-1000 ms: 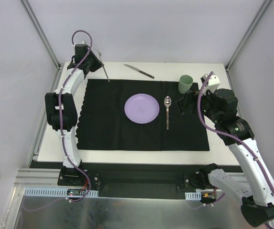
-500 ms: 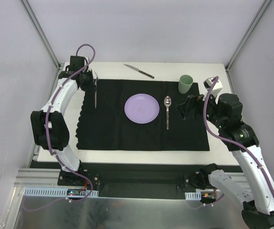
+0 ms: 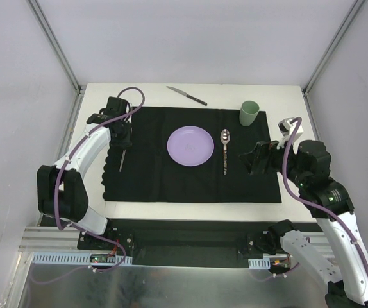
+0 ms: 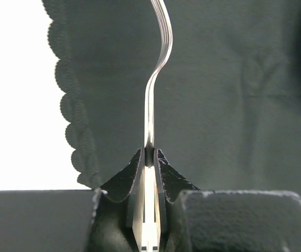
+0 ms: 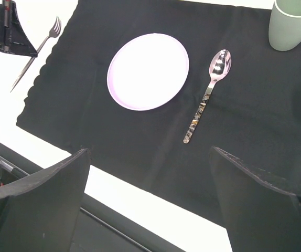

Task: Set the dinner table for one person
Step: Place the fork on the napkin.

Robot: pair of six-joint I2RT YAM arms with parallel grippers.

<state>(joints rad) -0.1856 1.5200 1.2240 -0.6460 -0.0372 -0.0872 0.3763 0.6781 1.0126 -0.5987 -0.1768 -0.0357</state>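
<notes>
Broadly, the dinner table (image 3: 286,96) spans everything: rigid, fixed, nothing to grasp. Its soft black mat (image 3: 171,179) carries the plate (image 3: 190,145) at centre. At nine o'clock the left gripper (image 3: 124,131) pinches a thin, stiff, slippery fork (image 3: 122,160) by its handle. At three o'clock the right gripper (image 3: 258,158) gapes empty.

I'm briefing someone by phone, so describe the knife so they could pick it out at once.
Find the black rectangular cloth mat in the middle of the white tabletop. Just beyond its far edge lies the slim dark-handled metal knife, at a slant. Unlike the silver spoon beside the round lilac plate, it rests on bare white, off the mat.
</notes>
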